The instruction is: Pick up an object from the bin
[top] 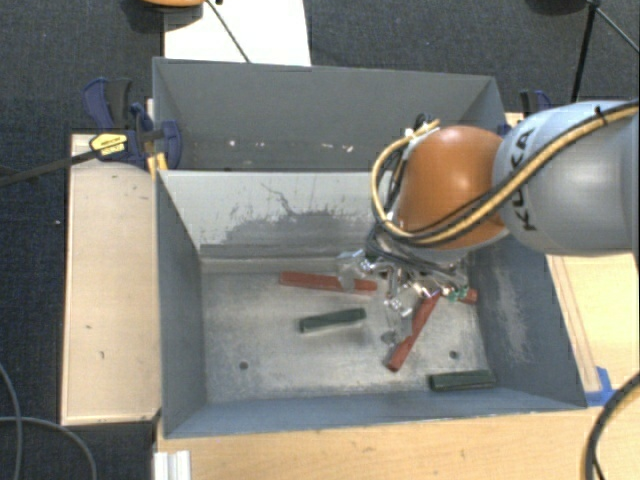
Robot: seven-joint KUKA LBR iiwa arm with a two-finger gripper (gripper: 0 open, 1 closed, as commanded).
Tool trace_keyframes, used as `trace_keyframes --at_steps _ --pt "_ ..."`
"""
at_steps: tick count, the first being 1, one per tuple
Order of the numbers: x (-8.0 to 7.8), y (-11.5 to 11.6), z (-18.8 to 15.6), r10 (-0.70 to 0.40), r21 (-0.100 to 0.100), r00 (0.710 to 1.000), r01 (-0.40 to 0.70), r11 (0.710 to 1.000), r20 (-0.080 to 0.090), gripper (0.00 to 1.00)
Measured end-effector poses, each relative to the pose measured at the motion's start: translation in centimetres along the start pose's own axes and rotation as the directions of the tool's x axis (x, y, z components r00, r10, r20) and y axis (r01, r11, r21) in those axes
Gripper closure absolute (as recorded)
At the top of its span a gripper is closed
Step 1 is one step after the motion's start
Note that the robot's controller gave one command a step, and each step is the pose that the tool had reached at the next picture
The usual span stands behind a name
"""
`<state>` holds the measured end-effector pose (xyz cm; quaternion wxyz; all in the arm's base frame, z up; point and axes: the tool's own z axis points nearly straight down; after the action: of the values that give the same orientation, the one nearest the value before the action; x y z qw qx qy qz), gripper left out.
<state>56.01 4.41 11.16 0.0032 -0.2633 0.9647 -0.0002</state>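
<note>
1. I'm reaching into the grey metal bin (180,318) from the right. My orange wrist cover (450,183) hangs over the right half of the floor, with cables (384,183) looped round it.
2. My hand (405,298) is low, down near the bin floor and right of centre. Its metal parts crowd together under the cover, so I cannot tell whether it is wide, narrow or gripping anything.
3. The closest thing is the slanting red stick (408,340). Its upper end runs up under my hand, and its lower end points down and left toward the front wall. I cannot tell whether I'm touching it.
4. Just left of my hand lies the level red stick (312,281), stretched left to right near the back of the floor. Its right end reaches my hand's metalwork.
5. Nearer the front and apart from that one, the middle green stick (332,320) — dark green — lies almost level in the middle of the floor.
6. The front green stick (462,379), also dark, sits at the foot of the front wall, off to the right — apart from my hand.
</note>
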Motion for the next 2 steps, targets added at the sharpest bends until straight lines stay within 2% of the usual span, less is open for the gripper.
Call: trace_keyframes --at_steps 1,2 --pt "-1.8 1.6 3.1 -0.074 -0.002 0.997 0.074 0.997 -0.003 0.0" --pt "-2.8 2.8 3.6 0.084 -0.002 0.996 -0.084 0.996 -0.003 1.0"
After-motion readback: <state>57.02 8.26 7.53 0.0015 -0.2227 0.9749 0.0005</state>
